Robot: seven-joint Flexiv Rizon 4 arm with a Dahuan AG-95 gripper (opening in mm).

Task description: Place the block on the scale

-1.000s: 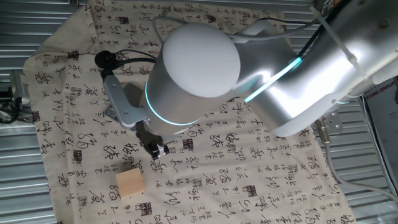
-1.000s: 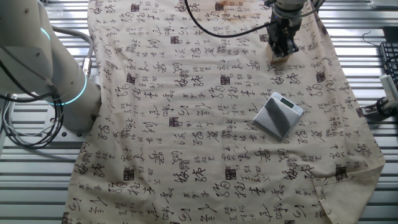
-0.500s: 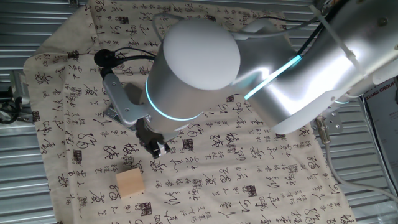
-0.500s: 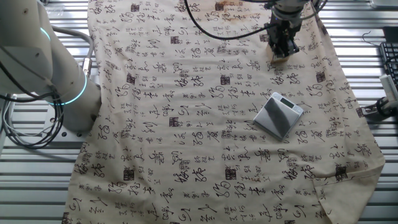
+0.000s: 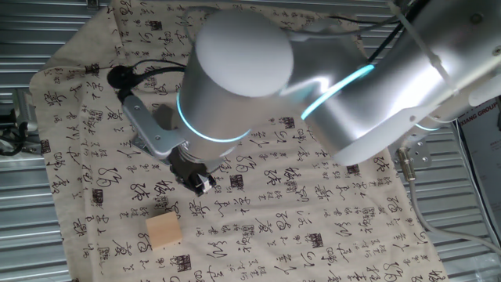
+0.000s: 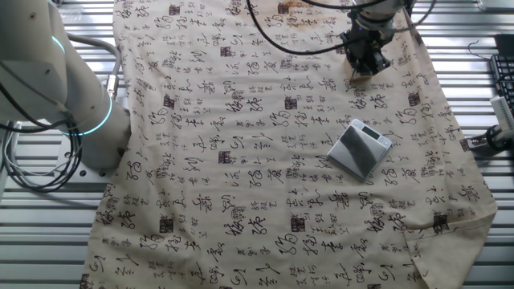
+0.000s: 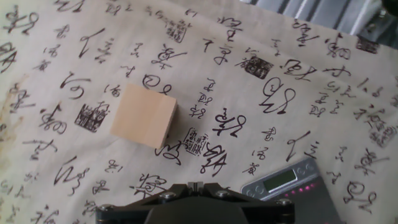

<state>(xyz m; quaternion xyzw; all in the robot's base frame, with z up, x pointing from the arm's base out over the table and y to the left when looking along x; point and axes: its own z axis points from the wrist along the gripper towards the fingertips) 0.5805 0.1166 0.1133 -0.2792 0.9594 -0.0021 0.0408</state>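
Observation:
The block is a plain tan wooden cube lying on the printed cloth; it also shows in the hand view and, partly hidden by the hand, in the other fixed view. My gripper hangs above and just beside the block, touching nothing. Its jaws look closed together and empty in the hand view. The scale lies flat some way from the block, with a silver platform and a dark display strip. Its corner shows in the hand view. The arm hides it in the first fixed view.
A beige cloth with black calligraphy covers the table. The arm's white base stands at one side. Black cables run to the hand. Ribbed metal table shows round the cloth edges.
The arm's wrist has turned and shifted slightly left in the first fixed view; the gripper stays above the block. Block and scale have not moved.

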